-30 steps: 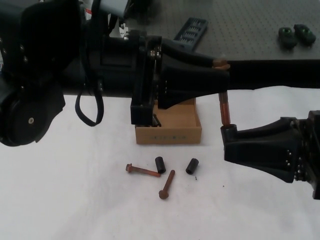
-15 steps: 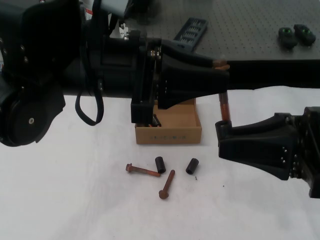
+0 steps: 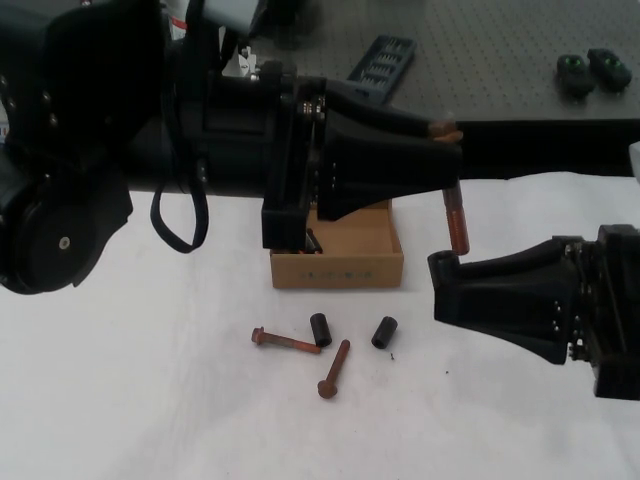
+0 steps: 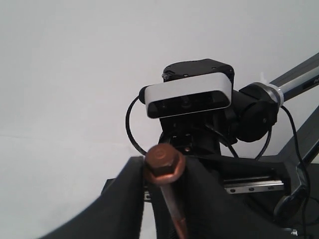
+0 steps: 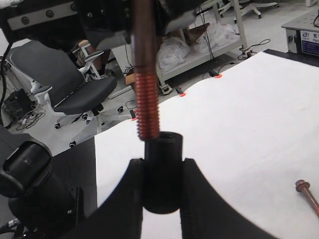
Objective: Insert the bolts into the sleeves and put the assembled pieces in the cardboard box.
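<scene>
Bench [image 3: 500,60], white sheet [image 3: 120,400] over its front, cardboard box [image 3: 337,271] mid-sheet, rusty bolt [image 3: 285,342], another bolt [image 3: 335,368], black sleeve [image 3: 320,329], another sleeve [image 3: 384,332] beside it, blue rack [image 3: 382,62] behind.

No print here can be read. The cardboard box [image 3: 337,268] has a row of small dark marks on its front wall, too small to read. A white label [image 5: 309,36] on a grey cabinet [image 5: 299,25] is just as unclear.

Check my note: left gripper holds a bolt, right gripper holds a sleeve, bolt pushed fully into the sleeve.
Not seated: in the right wrist view the bolt only reaches the mouth of the sleeve. The left gripper and right gripper hold them as stated.
</scene>
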Controlling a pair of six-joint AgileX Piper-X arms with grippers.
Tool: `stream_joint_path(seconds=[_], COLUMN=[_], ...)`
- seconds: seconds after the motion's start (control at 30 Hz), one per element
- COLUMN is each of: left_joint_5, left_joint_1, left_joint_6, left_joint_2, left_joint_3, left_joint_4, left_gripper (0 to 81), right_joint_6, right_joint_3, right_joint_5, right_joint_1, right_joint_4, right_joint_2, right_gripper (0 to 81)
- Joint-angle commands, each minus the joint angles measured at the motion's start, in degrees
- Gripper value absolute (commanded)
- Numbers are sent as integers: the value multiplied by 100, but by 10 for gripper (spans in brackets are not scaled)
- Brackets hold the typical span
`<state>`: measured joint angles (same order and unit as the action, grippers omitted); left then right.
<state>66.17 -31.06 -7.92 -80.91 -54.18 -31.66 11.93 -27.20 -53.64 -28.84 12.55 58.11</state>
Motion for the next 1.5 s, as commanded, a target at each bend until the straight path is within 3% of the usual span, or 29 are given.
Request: stream_joint_path(seconds=[0.0,1.2,1.47], left_joint_5=[99,47,47], left_joint_1=[-8,-8,-8], left_joint_6=[-100,-100,-100], left_joint_2=[56,56,56], left_joint_3=[-21,-21,-21], left_joint_4=[-159,-156,-156], left_gripper=[6,6,6], right_joint_6=[-57,2,2], right_joint_3=[-56,-56,-56], right_joint_5=[79,-136,169], right_joint_1=[21,84,84], right_joint_4=[167,-238,-246], right_joint_2=[13,-270,-540], right_gripper=[28,28,28])
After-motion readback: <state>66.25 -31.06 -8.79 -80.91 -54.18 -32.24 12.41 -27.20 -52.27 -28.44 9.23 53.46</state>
